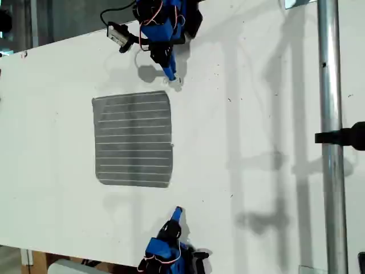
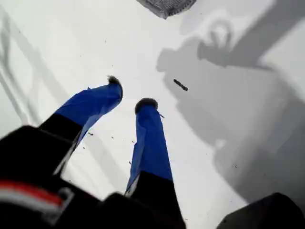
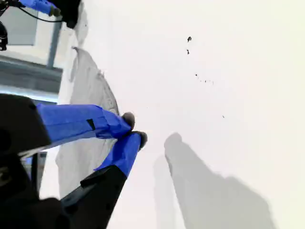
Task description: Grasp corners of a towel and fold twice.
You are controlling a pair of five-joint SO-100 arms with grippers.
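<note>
The grey striped towel lies flat and unfolded on the white table. My second gripper reaches in from the exterior view's top. It hovers just beyond the towel's corner; its wrist view shows the gripper shut on nothing, with the towel beside it. From the bottom of the exterior view comes my first gripper, a short way off the nearer corner. In its wrist view that gripper is open and empty, and only a towel corner shows far ahead.
A metal pole with a black clamp stands at the exterior view's right, casting shadows on the table. A small dark speck lies ahead of my first gripper. The table's edge runs along the exterior view's bottom left.
</note>
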